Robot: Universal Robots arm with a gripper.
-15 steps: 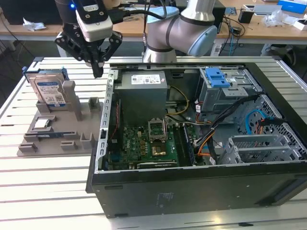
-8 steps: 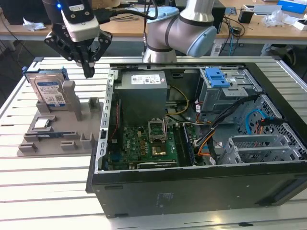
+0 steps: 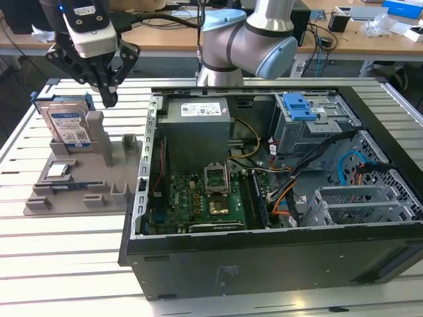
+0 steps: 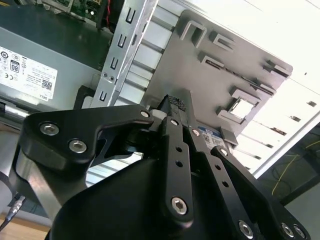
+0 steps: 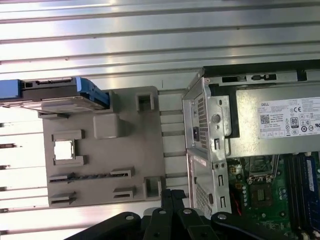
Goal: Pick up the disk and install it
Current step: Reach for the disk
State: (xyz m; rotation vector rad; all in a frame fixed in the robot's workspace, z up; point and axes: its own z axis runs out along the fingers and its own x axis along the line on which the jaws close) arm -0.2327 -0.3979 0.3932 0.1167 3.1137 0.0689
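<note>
The disk (image 3: 66, 124) stands on edge in a slot at the back of a grey holder tray (image 3: 79, 191), its blue-and-white label facing the front and a blue bracket along its edges. In the first wrist view the disk (image 5: 55, 92) is seen edge-on at the tray's (image 5: 100, 150) corner. My gripper (image 3: 109, 100) hangs just above the tray, beside the disk toward the exterior view's right, not touching it. Its fingers are shut with nothing between them, as both wrist views also show (image 5: 170, 192) (image 4: 175, 102).
An open computer case (image 3: 264, 251) lies right of the tray, with a grey power supply (image 3: 196, 132), a motherboard (image 3: 205, 198) and a metal cage with a blue handle (image 3: 301, 109). The arm's base (image 3: 244, 46) stands behind it. The slatted table (image 3: 66, 264) runs underneath.
</note>
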